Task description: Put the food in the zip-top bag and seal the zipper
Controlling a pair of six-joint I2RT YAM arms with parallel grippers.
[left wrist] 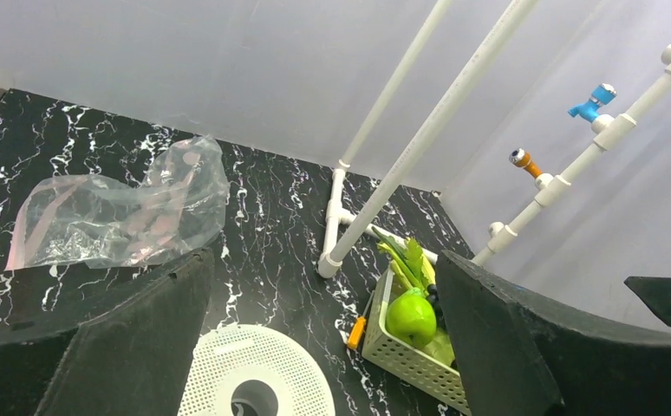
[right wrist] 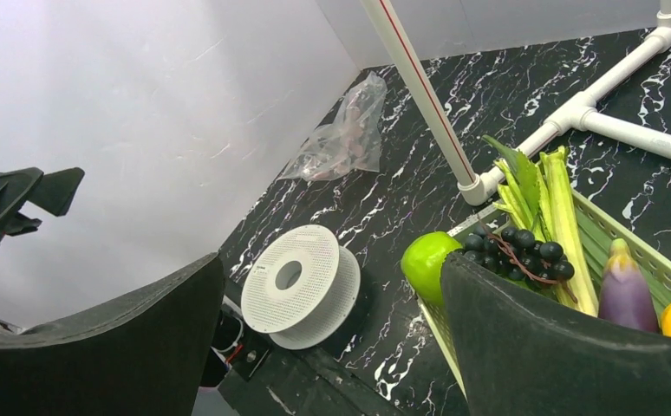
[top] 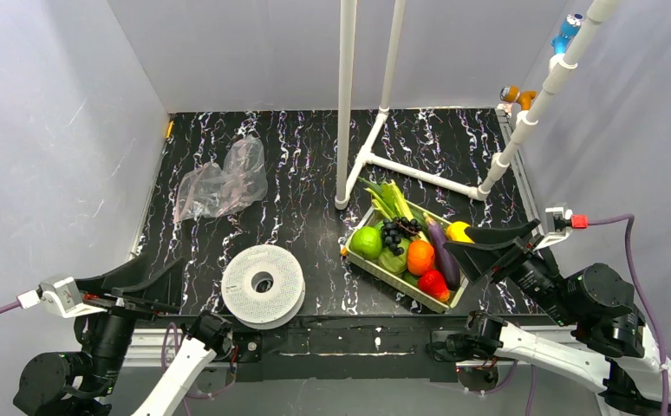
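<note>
The clear zip-top bag (top: 224, 180) lies crumpled and empty at the back left of the black marbled table, also in the left wrist view (left wrist: 124, 217). Its pinkish zipper (left wrist: 20, 232) runs along its left edge. The food lies in a pale green tray (top: 397, 282): green apple (top: 367, 242), dark grapes (top: 393, 232), leeks (top: 388, 199), orange (top: 420, 256), red piece (top: 433, 282), purple eggplant (top: 443, 251), yellow pear (top: 459, 230). My left gripper (top: 154, 279) is open and empty at the near left edge. My right gripper (top: 488, 243) is open and empty beside the tray's right end.
A white perforated spool (top: 263, 283) lies at the near edge between the arms. A white PVC pipe frame (top: 346, 104) stands mid-table, with a floor pipe (top: 419, 173) behind the tray. A small orange screwdriver (left wrist: 357, 332) lies by the tray's left corner. Grey walls enclose the table.
</note>
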